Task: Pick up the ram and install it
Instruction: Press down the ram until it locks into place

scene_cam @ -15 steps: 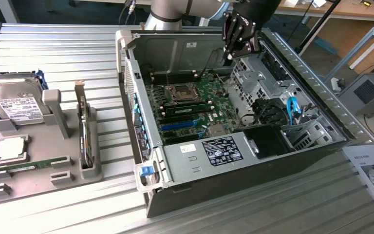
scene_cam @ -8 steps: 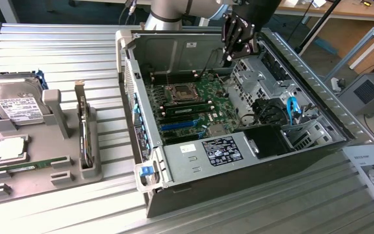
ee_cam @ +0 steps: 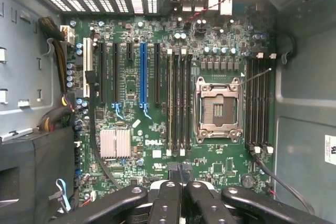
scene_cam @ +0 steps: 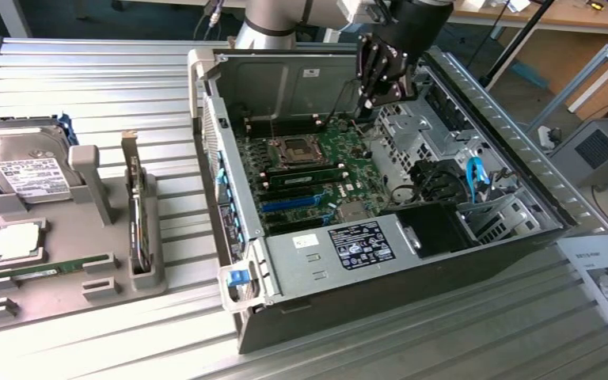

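One ram [scene_cam: 56, 269] was seen standing on its long edge in the holders of the gray tray [scene_cam: 29, 297], at the exterior view's left, well apart from the computer case [scene_cam: 315, 261]. A second ram [ee_cam: 169, 103] appeared to be seated already in a slot near the processor socket [ee_cam: 218, 106]. The gripper [ee_cam: 181, 187] was held above the motherboard [ee_cam: 136, 145], clenched, with nothing seen between its fingers. It was therefore judged that one stick was installed and one was left. The slots were shown from above by the wrist view; the tray was given by the exterior view
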Motion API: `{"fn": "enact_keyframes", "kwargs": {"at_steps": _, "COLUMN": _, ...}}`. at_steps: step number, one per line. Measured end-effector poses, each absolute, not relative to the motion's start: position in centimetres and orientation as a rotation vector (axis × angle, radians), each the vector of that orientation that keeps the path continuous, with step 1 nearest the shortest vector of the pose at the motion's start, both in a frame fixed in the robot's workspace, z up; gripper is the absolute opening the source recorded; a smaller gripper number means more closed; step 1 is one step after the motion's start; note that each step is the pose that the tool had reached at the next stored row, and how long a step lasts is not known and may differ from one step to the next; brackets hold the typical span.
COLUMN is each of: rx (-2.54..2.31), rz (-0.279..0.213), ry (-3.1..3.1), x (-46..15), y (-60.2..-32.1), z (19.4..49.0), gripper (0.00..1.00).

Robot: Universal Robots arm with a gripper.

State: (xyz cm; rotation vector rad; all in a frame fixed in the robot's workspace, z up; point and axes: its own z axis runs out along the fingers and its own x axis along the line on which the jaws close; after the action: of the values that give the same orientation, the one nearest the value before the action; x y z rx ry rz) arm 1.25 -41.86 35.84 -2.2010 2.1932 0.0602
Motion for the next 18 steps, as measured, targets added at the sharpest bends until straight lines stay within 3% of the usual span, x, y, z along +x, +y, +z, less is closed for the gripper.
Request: {"fn": "enact_keyframes", "kwargs": {"at_steps": 18, "rx": -2.201, "rz": 0.060, "ry": 2.193, "x": 1.4, "y": -41.9, "z": 31.9, "gripper": 0.11}}
